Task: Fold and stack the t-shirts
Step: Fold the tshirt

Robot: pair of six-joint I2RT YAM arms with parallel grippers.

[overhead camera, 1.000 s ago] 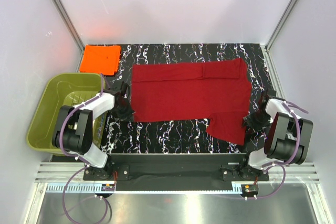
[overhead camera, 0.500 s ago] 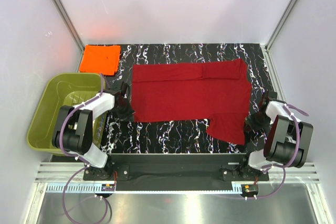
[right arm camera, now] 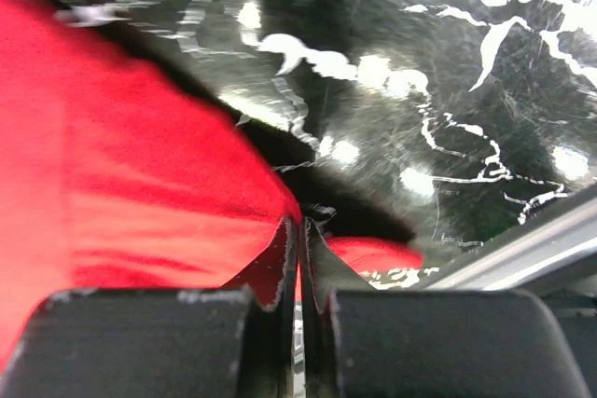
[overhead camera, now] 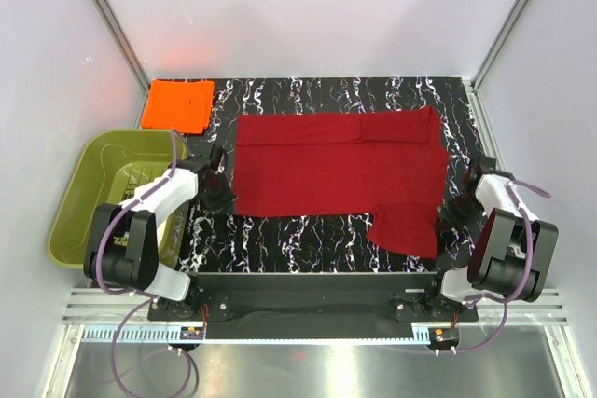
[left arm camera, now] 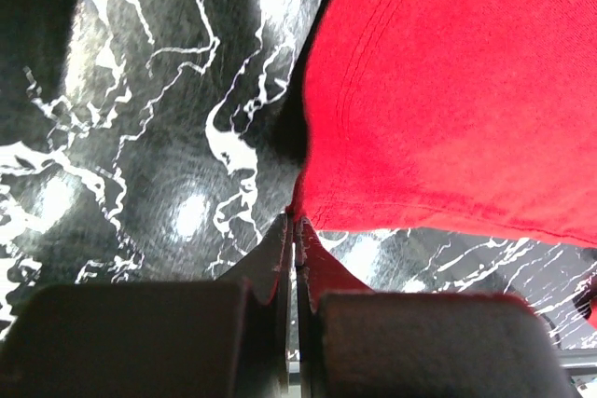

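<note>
A crimson red t-shirt (overhead camera: pixel 340 167) lies spread flat on the black marbled table (overhead camera: pixel 308 235), with one sleeve folded in along its far edge. My left gripper (overhead camera: pixel 222 199) is down at the shirt's near left corner. In the left wrist view its jaws (left arm camera: pixel 297 226) are shut with the corner of the red cloth (left arm camera: pixel 448 90) pinched at the tips. My right gripper (overhead camera: pixel 447 215) sits at the shirt's near right edge. Its jaws (right arm camera: pixel 300 226) are shut on a lifted fold of red cloth (right arm camera: pixel 121 165). A folded orange t-shirt (overhead camera: pixel 177 104) rests at the back left corner.
An olive-green tub (overhead camera: pixel 89 198) stands at the left, just beside my left arm. White walls close in the table on three sides. The table's metal front rail (right arm camera: pixel 522 249) runs close to my right gripper.
My right gripper has closed on the shirt's edge, and the near right flap of cloth has shifted slightly. My left arm has turned a little while holding its corner.
</note>
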